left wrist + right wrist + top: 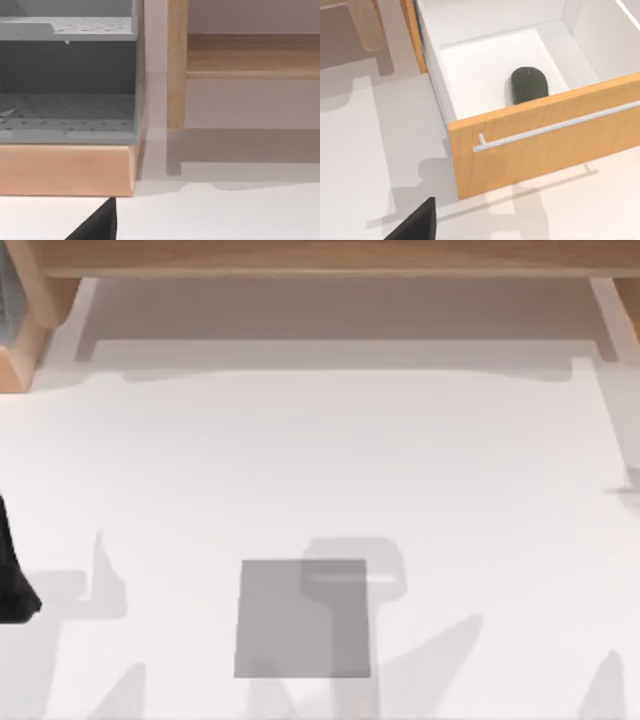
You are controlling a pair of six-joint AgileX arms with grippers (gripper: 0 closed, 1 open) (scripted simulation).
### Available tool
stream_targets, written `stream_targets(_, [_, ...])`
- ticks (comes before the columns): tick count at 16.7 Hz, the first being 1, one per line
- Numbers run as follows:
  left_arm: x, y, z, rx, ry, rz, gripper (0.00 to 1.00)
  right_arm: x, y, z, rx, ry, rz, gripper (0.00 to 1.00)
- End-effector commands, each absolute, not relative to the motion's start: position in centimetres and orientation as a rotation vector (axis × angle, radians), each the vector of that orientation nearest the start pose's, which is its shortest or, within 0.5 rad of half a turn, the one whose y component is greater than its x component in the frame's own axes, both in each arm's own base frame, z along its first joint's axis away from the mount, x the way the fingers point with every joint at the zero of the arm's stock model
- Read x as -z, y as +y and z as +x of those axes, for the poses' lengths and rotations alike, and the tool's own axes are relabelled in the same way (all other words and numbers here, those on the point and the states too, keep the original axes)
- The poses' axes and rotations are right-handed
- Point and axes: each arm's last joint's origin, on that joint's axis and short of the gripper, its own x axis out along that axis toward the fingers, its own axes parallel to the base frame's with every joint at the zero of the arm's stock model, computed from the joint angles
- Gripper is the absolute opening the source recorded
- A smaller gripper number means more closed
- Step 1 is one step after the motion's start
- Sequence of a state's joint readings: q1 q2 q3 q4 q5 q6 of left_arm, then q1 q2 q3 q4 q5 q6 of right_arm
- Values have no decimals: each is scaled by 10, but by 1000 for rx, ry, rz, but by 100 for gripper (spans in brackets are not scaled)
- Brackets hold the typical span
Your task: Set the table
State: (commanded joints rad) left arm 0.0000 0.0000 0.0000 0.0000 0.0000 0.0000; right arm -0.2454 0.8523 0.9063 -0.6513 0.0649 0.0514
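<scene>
Reaching for the black mouse point(529, 84) in the open drawer point(545, 145) risks clipping its front; desk point(330, 460) spans the frame, pad point(300, 625) lower centre. Claw states: cannot tell.

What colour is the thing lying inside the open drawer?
Black: a small rounded object lying on the white floor of the open drawer, clearest in the right wrist view.

left arm point(12, 570) at left edge, parked
</scene>
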Motion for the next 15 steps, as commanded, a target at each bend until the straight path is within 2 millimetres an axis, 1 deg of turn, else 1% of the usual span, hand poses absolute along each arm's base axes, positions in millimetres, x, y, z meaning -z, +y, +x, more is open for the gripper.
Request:
stream_targets(2, [-160,-1,106,0,0,0,100,-343,-61,211,350,719,121,100])
stream_targets(3, [-160,-1,106,0,0,0,100,-351,-72,236,361,785,130,100])
stream_targets(4, [-160,-1,106,0,0,0,100,-354,-83,262,369,851,138,100])
stream_targets(5, [-160,-1,106,0,0,0,100,-353,-95,289,373,917,146,100])
stream_targets(6, [-160,-1,106,0,0,0,100,-347,-108,315,372,983,154,100])
stream_targets(8, [-160,-1,106,0,0,0,100,-322,-131,366,361,1109,166,100])
stream_targets(10, [-160,-1,106,0,0,0,100,-285,-150,408,337,1223,175,100])
stream_targets(12, [-160,-1,106,0,0,0,100,-246,-164,438,305,1316,182,100])
stream_targets(13, [-160,-1,106,0,0,0,100,-228,-168,449,288,1355,186,100])
stream_targets(15, [-160,-1,106,0,0,0,100,-197,-174,465,257,1416,193,100])
